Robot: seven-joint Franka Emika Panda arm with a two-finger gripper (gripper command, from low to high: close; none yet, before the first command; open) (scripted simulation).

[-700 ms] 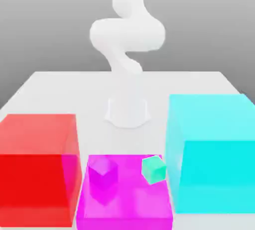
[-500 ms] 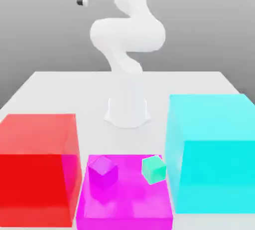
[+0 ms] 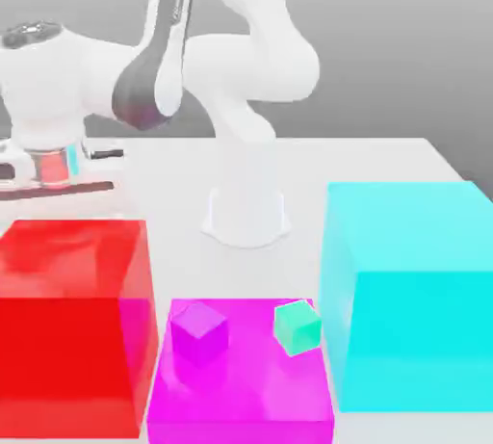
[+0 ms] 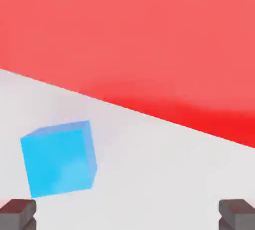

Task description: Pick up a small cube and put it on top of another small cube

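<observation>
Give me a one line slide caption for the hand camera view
Hand camera: open gripper above the white table, a small blue cube ahead, the large red block behind.

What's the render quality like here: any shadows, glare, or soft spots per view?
Exterior view: flat even light, no hard shadows or glare; the red block, magenta block and cyan block render opaque and glossy, with the purple cube and teal-green cube showing slightly soft against the magenta. Hand view: a faint soft shadow along the red block's base; the blue cube looks crisp, the open gripper's fingertips sit at the frame edge.
</observation>
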